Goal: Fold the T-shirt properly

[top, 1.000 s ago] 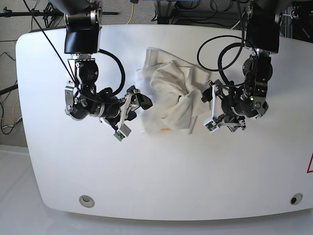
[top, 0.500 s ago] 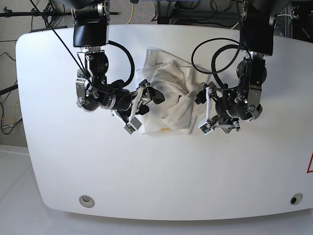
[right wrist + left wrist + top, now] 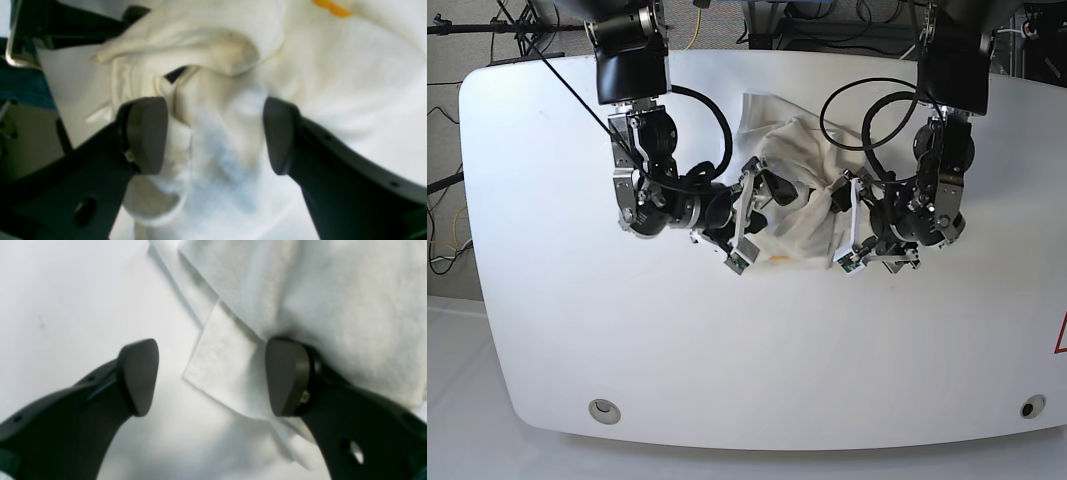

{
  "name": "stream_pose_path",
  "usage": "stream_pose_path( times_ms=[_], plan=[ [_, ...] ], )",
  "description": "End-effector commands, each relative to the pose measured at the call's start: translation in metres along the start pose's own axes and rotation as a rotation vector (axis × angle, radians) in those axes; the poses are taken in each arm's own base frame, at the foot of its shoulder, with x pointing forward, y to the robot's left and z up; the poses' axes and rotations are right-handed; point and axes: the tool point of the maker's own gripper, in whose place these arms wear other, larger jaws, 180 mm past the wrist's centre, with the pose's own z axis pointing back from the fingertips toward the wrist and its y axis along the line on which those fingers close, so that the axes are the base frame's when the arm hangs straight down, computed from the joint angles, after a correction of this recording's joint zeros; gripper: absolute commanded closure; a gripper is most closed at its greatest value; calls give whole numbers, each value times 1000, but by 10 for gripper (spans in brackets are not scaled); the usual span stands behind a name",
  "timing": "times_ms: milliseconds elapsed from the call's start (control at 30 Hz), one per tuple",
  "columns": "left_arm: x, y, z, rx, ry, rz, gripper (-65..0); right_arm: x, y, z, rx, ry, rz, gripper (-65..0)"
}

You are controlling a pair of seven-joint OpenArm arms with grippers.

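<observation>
While the crumpled T-shirt (image 3: 795, 195) lay bunched mid-table betw. both arms, the left gripper (image 3: 213, 376) gaped over its flat hem corner, right gripper (image 3: 213, 135) spread astride a fold, neither clamped.

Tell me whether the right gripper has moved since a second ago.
Yes. In the base view the right gripper has shifted rightward over the table, onto the T-shirt.

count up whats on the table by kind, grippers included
T-shirts: 1, the crumpled white T-shirt
Grippers: 2, the left gripper and the right gripper, both open at the cloth's edges
Tables: 1, the white table
Total: 4
</observation>
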Motion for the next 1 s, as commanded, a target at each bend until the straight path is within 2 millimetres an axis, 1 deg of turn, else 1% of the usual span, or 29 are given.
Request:
stream_pose_path(
  times_ms=[0,167,233,300,500,567,700,833,900,967],
  plan=[
    [16,8,9,24,-47,-19,-462,33,4,5,13,-76,49,-425],
    [19,7,11,29,-57,-28,-462,41,8,2,22,-80,66,-424],
    [18,6,11,29,-52,-29,-464,29,14,-7,47,-45,60,-427],
    [19,6,12,33,-55,-31,-464,29,14,-8,48,-42,59,-426],
    [22,8,16,44,-65,-37,-464,21,9,-7,42,-30,44,-426],
    [21,8,14,40,-57,-39,-462,6,6,-8,36,-10,15,-427],
    [21,8,14,41,-54,-40,-463,-5,5,-6,33,3,1,-426],
    [19,7,13,39,-49,-41,-463,-11,4,-5,30,12,-4,-426],
    [10,-6,7,10,-33,-40,-464,-11,-3,-1,9,18,7,-425],
    [8,-9,6,3,-28,-42,-464,-10,-5,1,3,17,11,-425]
  ],
)
